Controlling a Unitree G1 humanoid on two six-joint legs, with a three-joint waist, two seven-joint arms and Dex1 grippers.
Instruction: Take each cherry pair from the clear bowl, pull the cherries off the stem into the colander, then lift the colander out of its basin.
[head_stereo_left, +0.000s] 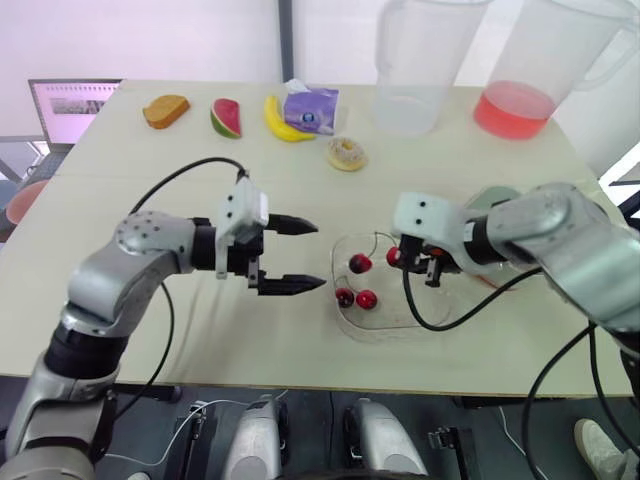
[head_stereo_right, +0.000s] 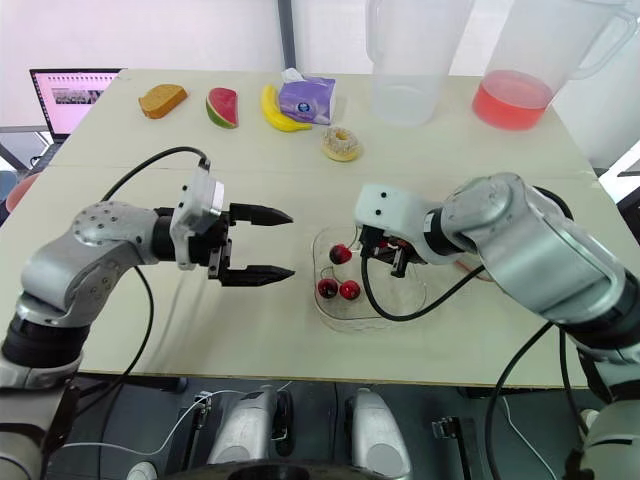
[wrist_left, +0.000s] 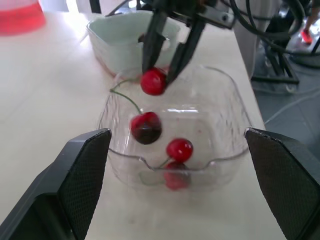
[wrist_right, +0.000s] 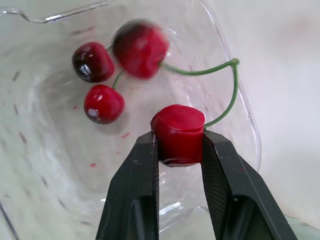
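- Left gripper (head_stereo_left: 318, 256): stood spread, empty, beside clear bowl (wrist_left: 239, 107), towards the worktop's front edge.
- Right gripper (wrist_right: 179, 144): pinched one cherry (wrist_right: 176, 122) (squashed flat-topped); it could burst or slip.

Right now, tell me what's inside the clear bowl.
In the clear bowl: one cherry pair on its floor, and a second pair whose upper cherry the right claw pinches. The claw's fingers cover that cherry's sides.

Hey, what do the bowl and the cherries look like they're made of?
Bowl: clear, glossy rigid plastic, probably; the table shows through its thin walls. Cherries: shiny red skin on green stems; the cherry squeezed in the right gripper looks flattened, so soft, real or rubbery fake, I can't tell.
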